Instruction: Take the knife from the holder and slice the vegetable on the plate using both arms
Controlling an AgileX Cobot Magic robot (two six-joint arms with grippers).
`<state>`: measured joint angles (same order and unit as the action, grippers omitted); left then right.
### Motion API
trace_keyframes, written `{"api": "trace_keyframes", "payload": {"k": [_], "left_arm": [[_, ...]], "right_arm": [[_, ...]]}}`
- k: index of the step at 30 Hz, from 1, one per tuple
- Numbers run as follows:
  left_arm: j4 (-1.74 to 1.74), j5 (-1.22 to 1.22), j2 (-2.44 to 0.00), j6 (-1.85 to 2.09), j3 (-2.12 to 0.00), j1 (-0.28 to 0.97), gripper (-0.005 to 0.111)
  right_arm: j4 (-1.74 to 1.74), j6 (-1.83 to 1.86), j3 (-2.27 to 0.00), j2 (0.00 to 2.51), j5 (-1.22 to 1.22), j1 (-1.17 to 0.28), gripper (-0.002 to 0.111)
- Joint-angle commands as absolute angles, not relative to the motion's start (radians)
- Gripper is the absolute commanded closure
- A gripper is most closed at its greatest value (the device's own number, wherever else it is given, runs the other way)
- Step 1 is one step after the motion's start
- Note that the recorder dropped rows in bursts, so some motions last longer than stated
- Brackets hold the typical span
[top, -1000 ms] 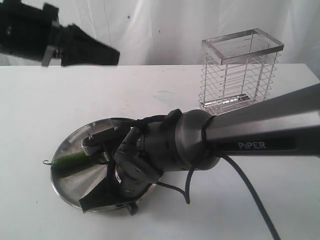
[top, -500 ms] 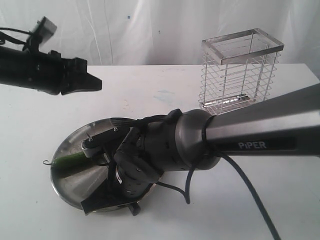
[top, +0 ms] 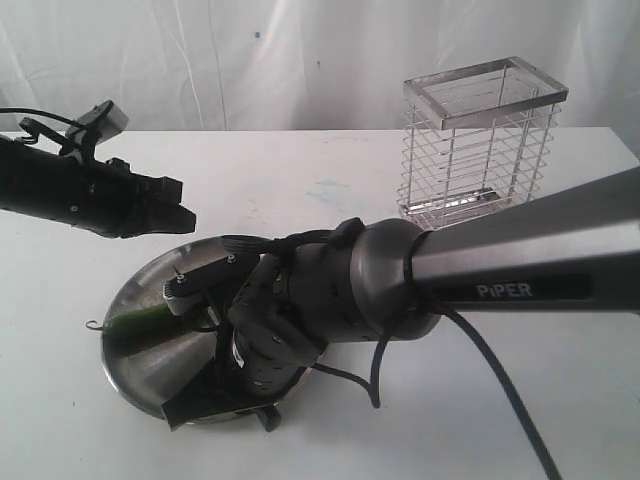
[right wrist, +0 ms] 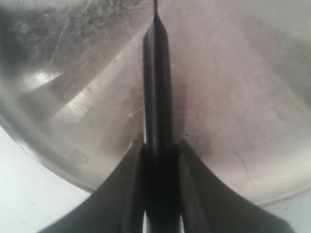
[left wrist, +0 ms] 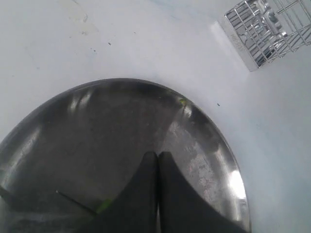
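Vegetable [top: 143,322] half hidden behind right hand [right wrist: 159,148] gripping knife [right wrist: 158,73].

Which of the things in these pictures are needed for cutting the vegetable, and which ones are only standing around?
Needed: knife, held by the right claw; vegetable; plate; left claw.
Only around: holder; white table; white curtain behind; faint bluish stain on it.
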<state>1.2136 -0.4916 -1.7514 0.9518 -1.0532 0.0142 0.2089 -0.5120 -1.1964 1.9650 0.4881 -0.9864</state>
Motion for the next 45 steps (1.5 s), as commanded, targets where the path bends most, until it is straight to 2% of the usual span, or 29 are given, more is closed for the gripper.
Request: {"api": "trace_keyframes", "payload": {"k": [1,21,45], "left_arm": [[1.277,-0.519,-1.783,0.996,-1.045,0.011,0.107],[1.322,-0.597,-1.835,1.074,-1.045,0.013,0.107],[1.301,-0.497,-1.807,1.100,-0.966,0.013,0.107]], "right_arm": [[0.210,-0.501,-1.198,1.964,0.491,-0.987,0.108],[0.210,-0.501,-1.198,1.964,0.488,-0.987,0.108],[0.210,-0.505,-1.198,1.964,0.489,-0.985,0.108]]}}
